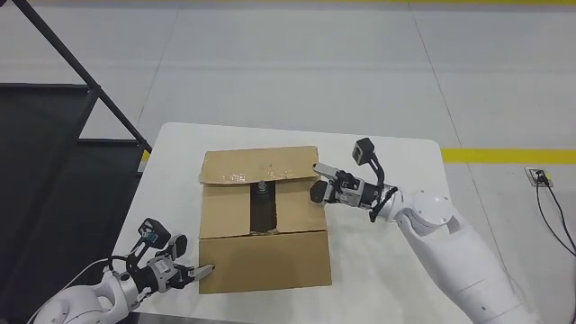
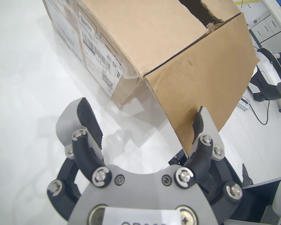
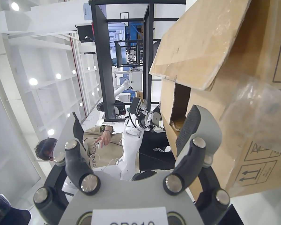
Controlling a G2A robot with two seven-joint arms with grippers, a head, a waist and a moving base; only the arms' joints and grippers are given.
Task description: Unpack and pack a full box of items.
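Note:
A brown cardboard box (image 1: 225, 211) stands in the middle of the white table (image 1: 387, 261). Its far flap (image 1: 261, 164) is raised and its near flap (image 1: 265, 261) folds outward. Through the gap between the two inner flaps shows a dark bottle-like item (image 1: 262, 207). My left gripper (image 1: 196, 267) is open at the near flap's left corner. In the left wrist view that flap (image 2: 201, 71) reaches between the gripper (image 2: 142, 122) fingers and touches one pad (image 2: 197, 125). My right gripper (image 1: 317, 189) is open beside the box's right side, by the far flap (image 3: 201, 36); nothing is between its fingers (image 3: 189, 127).
A black metal frame (image 1: 63, 126) stands off the table's left side. The box carries a shipping label (image 2: 100, 64) on one side, and loose clear film (image 3: 260, 108) hangs at its right side. Bare tabletop lies right of the box and along the left edge.

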